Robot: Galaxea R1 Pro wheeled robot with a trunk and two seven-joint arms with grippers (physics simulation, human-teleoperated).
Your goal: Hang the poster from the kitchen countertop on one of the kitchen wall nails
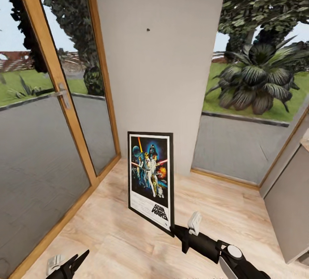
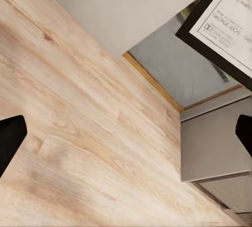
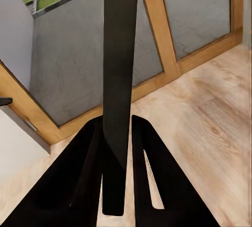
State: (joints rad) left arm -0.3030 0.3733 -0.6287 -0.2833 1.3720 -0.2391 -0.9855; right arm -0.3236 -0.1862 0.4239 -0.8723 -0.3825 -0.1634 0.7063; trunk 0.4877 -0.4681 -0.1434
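The poster (image 1: 150,171) stands upright just above the wooden floor, facing me, in front of a white wall panel. My right gripper (image 1: 176,231) is shut on its lower right corner. In the right wrist view the frame's black edge (image 3: 119,80) runs between the two fingers of the right gripper (image 3: 116,174). A small dark wall nail (image 1: 148,29) sticks out of the panel, high above the poster. My left gripper (image 1: 68,262) hangs open and empty low at the left. The left wrist view catches a corner of the poster (image 2: 226,22). A sliver of the kitchen countertop (image 1: 305,141) shows at the right edge.
A glass door with a wooden frame (image 1: 73,111) and a metal handle (image 1: 64,95) stands at the left. A tall window (image 1: 240,146) with garden plants behind it lies to the right of the panel. A grey cabinet (image 1: 287,206) stands at the right.
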